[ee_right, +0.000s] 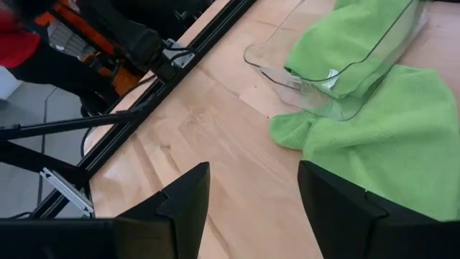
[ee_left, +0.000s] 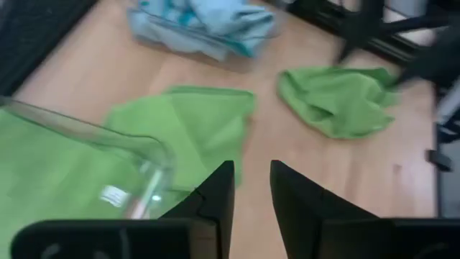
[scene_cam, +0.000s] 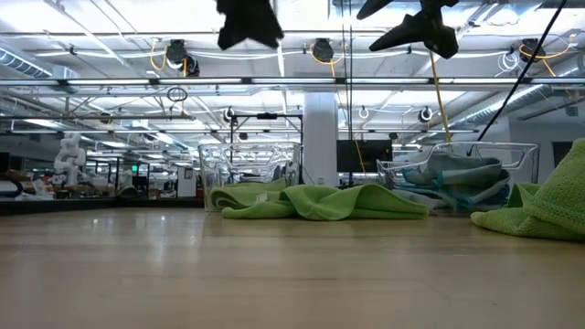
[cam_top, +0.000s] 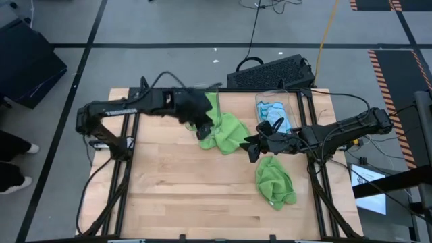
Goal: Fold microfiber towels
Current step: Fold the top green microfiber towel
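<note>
Dark fingers of the left gripper [ee_left: 250,205] fill the foreground of the left wrist view, set a narrow gap apart with nothing between them. In the high view this gripper hangs above the far part of the table [cam_top: 169,196], over the rim of a clear bin [ee_left: 136,147] that holds green cloth. Beside the bin a green towel [cam_top: 226,131] lies spread but rumpled on the wood.

The right gripper [ee_right: 251,201] hovers near the table's middle, fingers well apart and empty, pointing toward that same towel and the bin. A second green towel [cam_top: 275,181] sits crumpled nearer the front right edge. A second clear bin [cam_top: 273,111] at the far side holds light blue towels [ee_left: 205,21].

Risks from this state:

1. Narrow finger gap. If the left gripper descends as it stands, it will probably pinch only a small tuck of cloth, or press the fabric flat without catching it.
2. Bin contact. The left gripper is close to the bin rim; a descent here could strike or drag the bin, or snag the cloth inside it instead of the towel on the table.
3. Arm collision. Both grippers face the same towel from opposite sides, so a simultaneous reach could bring them together.
4. Rumpled cloth. Picking a fold rather than a true corner would likely give a skewed fold.
</note>
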